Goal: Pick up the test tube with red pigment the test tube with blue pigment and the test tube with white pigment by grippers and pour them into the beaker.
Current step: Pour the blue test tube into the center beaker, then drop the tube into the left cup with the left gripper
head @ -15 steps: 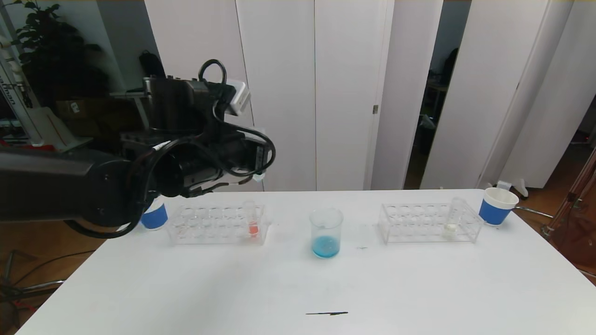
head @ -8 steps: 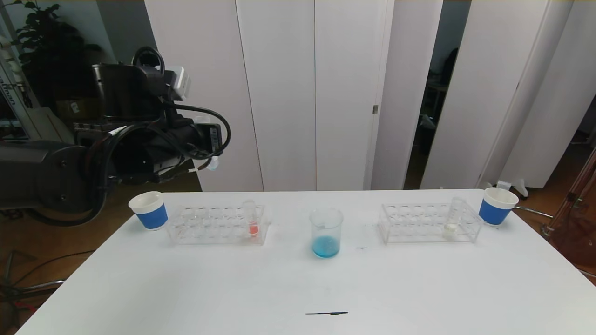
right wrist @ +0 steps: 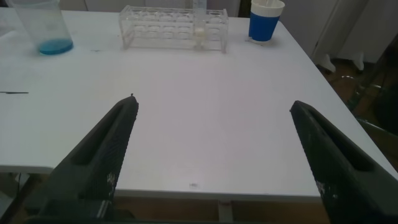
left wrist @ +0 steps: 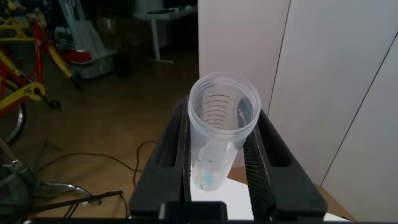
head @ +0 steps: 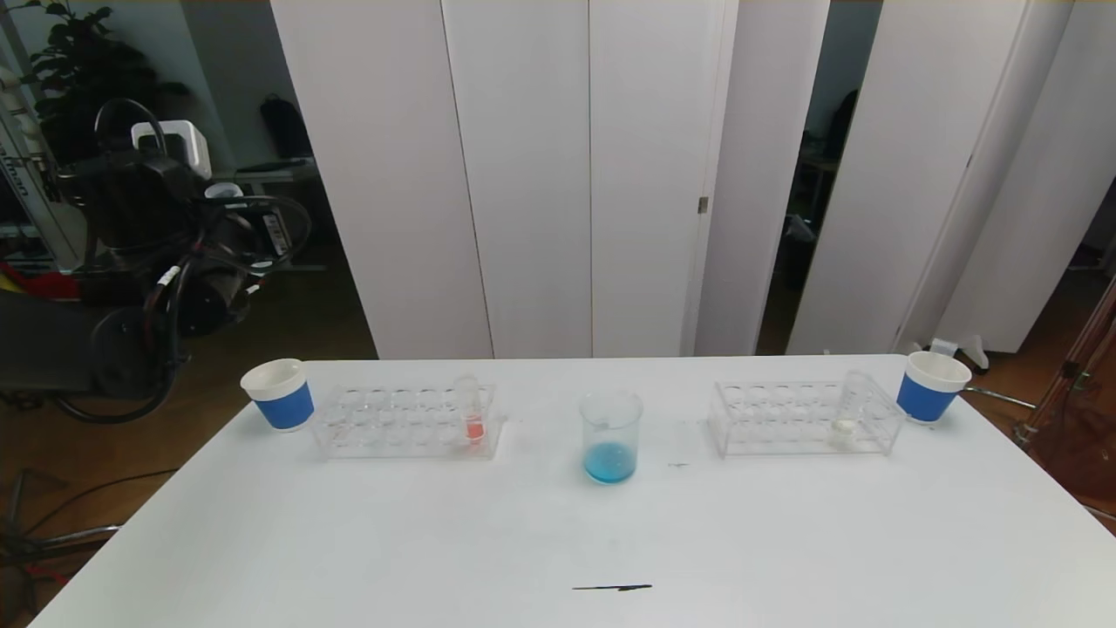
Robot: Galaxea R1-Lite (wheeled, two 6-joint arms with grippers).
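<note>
Since the table [head: 558, 541] carries everything, take the beaker [head: 610, 434] at its centre as ref: it sits upright w/ blue liquid pooled in it, so the blue pour looks done, prob. why the left gripper [left wrist: 217, 158], raised well off to the beaker's left beyond the table edge, is clamped on a near-empty test tube with blue pigment [left wrist: 221, 130]. Rack w/ the red tube [head: 472, 410] stands left of the beaker; right of it, the test tube with white pigment [head: 850, 410] waits upright in its rack. Right gripper [right wrist: 214, 149] hangs low, nearer the robot than the beaker, fingers spread wide, holding nothing, likely ready for white.
</note>
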